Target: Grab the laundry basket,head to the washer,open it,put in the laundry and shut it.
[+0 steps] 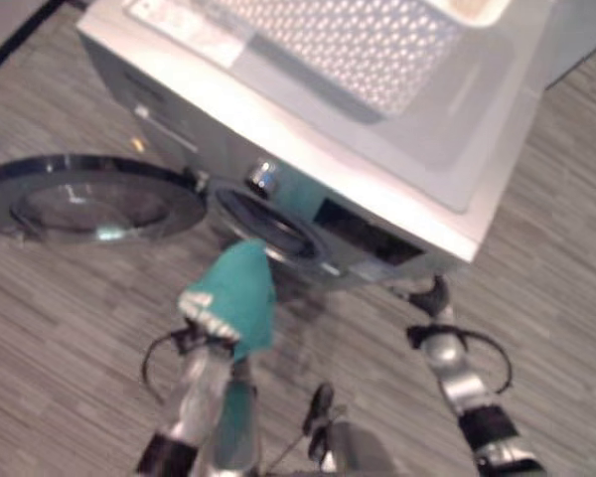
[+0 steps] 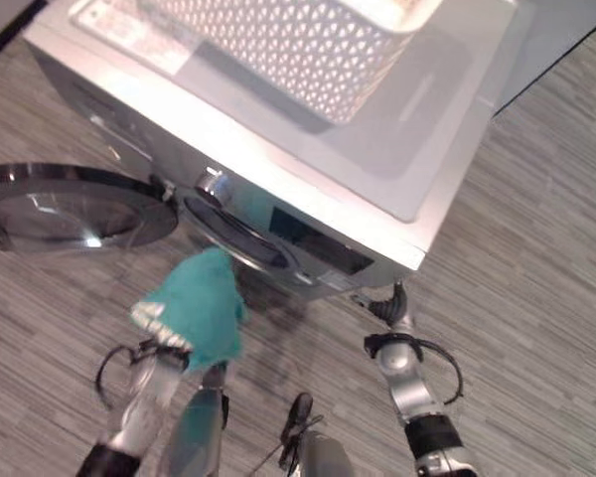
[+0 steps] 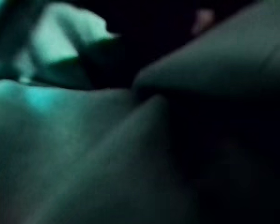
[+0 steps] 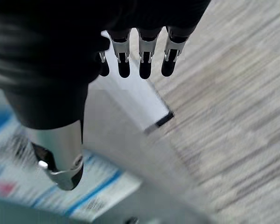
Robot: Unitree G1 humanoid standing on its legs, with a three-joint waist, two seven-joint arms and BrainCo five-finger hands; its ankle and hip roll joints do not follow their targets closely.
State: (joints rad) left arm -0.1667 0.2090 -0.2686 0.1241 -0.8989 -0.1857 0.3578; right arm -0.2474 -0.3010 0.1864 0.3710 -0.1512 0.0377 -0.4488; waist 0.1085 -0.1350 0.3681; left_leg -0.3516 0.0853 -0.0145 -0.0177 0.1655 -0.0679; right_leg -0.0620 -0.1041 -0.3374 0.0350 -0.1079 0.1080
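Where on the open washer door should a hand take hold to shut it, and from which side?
Likely the washer door by its outer rim, farthest from the hinge beside the drum opening. It lies swung wide to the robot's left, so come from that side with the free right hand.

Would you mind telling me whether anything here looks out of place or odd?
Nothing looks damaged or spilled. The white laundry basket sits on top of the washer, its round door hangs wide open, and the left hand holds a teal cloth just before the opening. The right hand is by the washer's front.
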